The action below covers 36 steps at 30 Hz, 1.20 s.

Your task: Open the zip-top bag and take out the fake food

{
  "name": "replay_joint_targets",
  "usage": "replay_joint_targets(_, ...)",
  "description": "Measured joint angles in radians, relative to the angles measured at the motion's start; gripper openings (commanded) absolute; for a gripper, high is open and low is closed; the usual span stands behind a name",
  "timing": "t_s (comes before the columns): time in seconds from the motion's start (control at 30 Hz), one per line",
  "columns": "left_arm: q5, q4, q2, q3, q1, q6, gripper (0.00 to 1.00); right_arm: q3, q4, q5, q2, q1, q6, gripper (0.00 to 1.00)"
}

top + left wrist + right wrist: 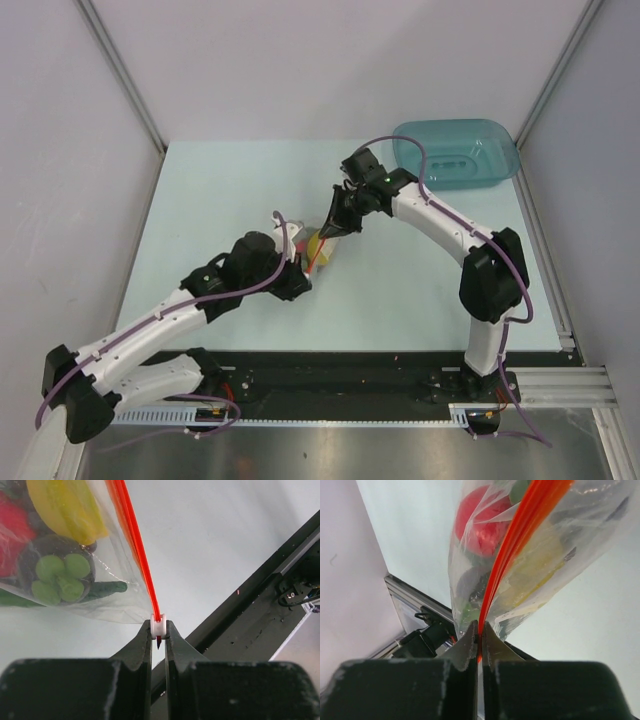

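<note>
Orange-red strip (137, 550) of the bag (322, 248) runs in a straight line between the two end effectors.

- Left end effector (158, 630): fingers pressed in on the white slider (158, 626), which sits at the strip's near end in the left wrist view. Slider is pinched from both sides; the strip leaves it up and to the left.
- Right end effector (480, 635): fingers pressed together on the other end of the strip. Only the thin orange edge shows between the tips.
- Bag: near the middle of the tabletop (230, 200), between the two end effectors, with the clear film hanging off the strip. Cannot tell whether its bottom touches the tabletop.
- In both wrist views the halves of the strip lie together along the visible length.
- Food is all inside the bag: a red round piece (480, 522), a yellow piece (65, 505), and a cluster of green lobes on a dark body (60, 575). A slim dark green piece (102, 587) lies against the film just beside the cluster.
- Teal tray (455, 150): far right corner of the tabletop, well apart from the bag, behind the right arm.
</note>
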Motion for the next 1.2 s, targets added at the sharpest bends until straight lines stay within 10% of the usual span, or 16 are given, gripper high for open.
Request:
replay_joint_targets(0.17,0.011,-0.037,-0.046,-0.021,-0.013,-0.023,0.65,0.023,-0.007,0.013,0.021,0.006,-0.067,0.02)
replay_joint_targets(0.57,0.042,-0.109,0.2,0.296,0.05,-0.027,0.52,-0.028,0.045,0.05,-0.003,0.018,-0.161,0.88)
replay_joint_targets(0.8,0.041,-0.132,0.435,0.399,0.065,-0.02,0.34,-0.156,0.086,0.099,-0.06,-0.004,-0.153,0.91)
replay_joint_targets(1.0,0.069,-0.127,0.506,0.442,0.065,-0.005,0.56,-0.187,0.13,0.1,-0.082,-0.032,-0.131,0.91)
replay_joint_targets(1.2,0.079,-0.09,0.507,0.442,0.065,-0.018,0.51,-0.193,0.151,0.092,-0.082,-0.035,-0.11,0.91)
